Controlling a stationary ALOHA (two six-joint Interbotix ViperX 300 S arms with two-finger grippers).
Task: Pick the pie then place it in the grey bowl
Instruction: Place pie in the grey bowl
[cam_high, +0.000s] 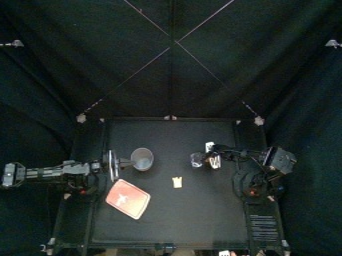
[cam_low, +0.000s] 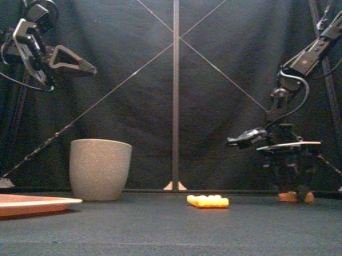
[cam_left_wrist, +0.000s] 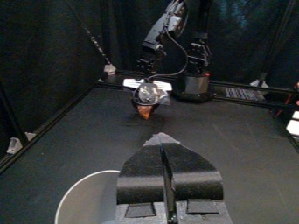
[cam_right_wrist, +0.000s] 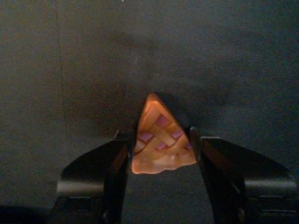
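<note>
The right claw (cam_right_wrist: 160, 135) grips the pie (cam_right_wrist: 159, 142). The left claw (cam_left_wrist: 165, 140) is closed and empty, with the cup (cam_left_wrist: 84, 198) below it.

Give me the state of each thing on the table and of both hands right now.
pie: gripped between the right hand's jaws, low near the table.
right hand: shut on the pie.
left hand: shut, holding nothing, raised by the grey cup.
grey cup: upright, pie not in it.
pink tray: flat on the table.
yellow toy: lying loose, untouched.
</note>
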